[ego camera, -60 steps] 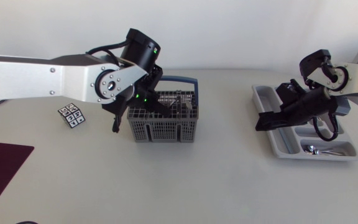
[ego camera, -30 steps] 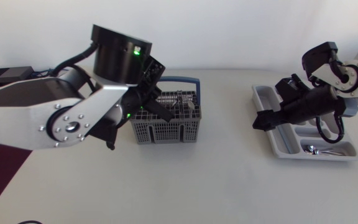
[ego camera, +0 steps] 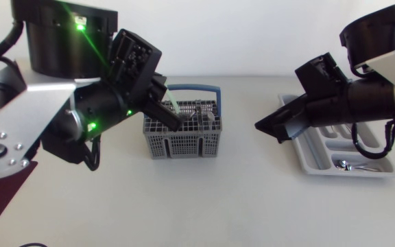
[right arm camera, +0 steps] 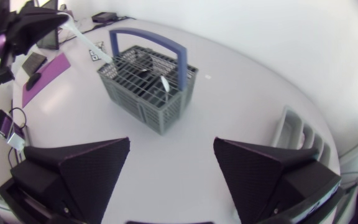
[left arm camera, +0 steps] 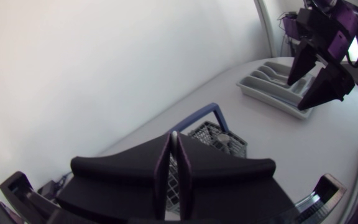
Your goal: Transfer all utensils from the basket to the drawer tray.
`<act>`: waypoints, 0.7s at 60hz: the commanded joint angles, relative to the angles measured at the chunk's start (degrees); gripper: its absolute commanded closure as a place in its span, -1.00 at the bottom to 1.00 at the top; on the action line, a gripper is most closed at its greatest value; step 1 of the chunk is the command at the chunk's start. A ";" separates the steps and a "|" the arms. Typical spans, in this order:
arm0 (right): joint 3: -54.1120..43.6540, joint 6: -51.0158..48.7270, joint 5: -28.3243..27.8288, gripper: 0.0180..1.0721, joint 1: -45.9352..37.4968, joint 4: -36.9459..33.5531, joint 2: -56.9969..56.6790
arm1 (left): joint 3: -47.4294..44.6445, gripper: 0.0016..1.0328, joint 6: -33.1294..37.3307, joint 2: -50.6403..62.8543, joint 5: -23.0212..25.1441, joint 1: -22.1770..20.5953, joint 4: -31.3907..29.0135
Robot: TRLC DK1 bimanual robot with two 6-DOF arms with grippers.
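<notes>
left arm (ego camera: 91,110) rose; wrist view shows jaws pinching utensil (left arm camera: 174,149).

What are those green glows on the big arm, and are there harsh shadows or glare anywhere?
Head view: green indicator lights glow on the left arm; the basket casts only a soft shadow. Right wrist view: table lit evenly, no harsh glare. Left wrist view: utensil tip gleams.

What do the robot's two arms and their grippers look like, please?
Both arms have black joint housings. The left arm shows a silver-grey link with round screws, and green indicator lights glow on it. A black cable loops beside the right arm. The left gripper and right gripper are matte black with broad wedge-shaped fingers.
</notes>
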 commanded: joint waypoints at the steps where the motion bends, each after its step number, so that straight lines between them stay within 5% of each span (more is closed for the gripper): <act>1: -1.65 0.97 -0.20 -0.85 4.23 0.59 -2.06 | 3.08 0.94 -5.53 -0.26 3.83 1.59 -2.77; 23: -0.86 3.17 0.85 -0.78 16.63 5.25 1.11 | 11.25 0.94 -16.96 5.28 29.76 7.40 -15.87; 30: -1.21 3.17 1.03 -0.77 18.21 7.53 2.87 | 12.13 0.94 -17.48 6.51 34.42 7.92 -17.63; 42: -1.30 2.29 2.96 -0.47 21.37 10.61 5.50 | 16.35 0.94 -20.21 10.20 45.05 11.00 -23.34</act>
